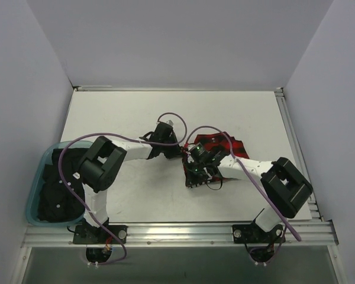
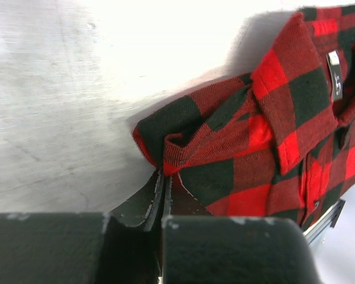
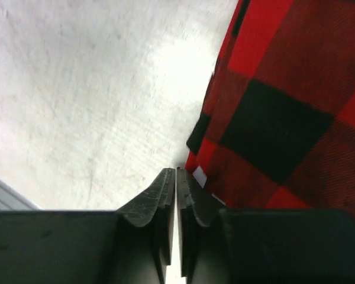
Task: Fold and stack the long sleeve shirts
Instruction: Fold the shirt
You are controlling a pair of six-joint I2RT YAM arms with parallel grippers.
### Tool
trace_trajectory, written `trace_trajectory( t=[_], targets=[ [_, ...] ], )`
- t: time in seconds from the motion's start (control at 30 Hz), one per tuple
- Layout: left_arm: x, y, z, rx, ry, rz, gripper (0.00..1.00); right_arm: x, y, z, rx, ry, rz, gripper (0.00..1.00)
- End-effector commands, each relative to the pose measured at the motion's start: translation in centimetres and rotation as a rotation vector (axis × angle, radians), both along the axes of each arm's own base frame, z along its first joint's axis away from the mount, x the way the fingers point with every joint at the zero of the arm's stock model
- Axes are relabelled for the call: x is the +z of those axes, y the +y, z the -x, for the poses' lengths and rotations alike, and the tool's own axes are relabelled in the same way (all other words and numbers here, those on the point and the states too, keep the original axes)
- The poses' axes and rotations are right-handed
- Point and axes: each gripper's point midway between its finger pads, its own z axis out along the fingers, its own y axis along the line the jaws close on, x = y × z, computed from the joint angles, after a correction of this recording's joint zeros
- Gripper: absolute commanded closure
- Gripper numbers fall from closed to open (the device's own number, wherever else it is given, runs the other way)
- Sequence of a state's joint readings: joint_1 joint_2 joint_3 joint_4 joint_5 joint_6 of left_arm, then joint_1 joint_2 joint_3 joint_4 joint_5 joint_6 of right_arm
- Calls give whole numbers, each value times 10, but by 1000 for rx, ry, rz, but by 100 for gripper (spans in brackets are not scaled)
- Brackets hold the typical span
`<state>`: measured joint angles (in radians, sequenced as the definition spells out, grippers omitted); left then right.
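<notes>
probably soft and limp, the shirt [image 2: 272, 136] is best taken at edges; left gripper [image 2: 164, 177] pinches a fold, right gripper [image 3: 176, 174] fingers press together beside its edge.

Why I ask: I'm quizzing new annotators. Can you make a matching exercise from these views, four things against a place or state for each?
Things:
1. flannel shirt
2. blue bin
3. grey label
4. left gripper

Places or states:
a. at the far left, holding dark clothes
b. just inside the collar
c. bunched on the table, right of centre
d. fingers closed on the shirt's edge

Pairs: 1-c, 2-a, 3-b, 4-d
</notes>
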<state>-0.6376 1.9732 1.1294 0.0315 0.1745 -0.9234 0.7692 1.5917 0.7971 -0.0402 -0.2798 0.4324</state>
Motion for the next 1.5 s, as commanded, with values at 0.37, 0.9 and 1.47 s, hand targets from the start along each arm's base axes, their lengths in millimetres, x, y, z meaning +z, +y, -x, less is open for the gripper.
trace_trajectory(
  t=[0.37,0.9,1.47],
  targets=[
    [-36,66,24,-64,27,-178,100,113,-87,-92,-390,-108,-304,63],
    [-43,107,25,72,71,-81,100,44,-141,-101,-696,1,-512,63],
    [129,94,25,27,-266,-70,37,132,-144,-147,-685,-133,-723,59]
  ],
)
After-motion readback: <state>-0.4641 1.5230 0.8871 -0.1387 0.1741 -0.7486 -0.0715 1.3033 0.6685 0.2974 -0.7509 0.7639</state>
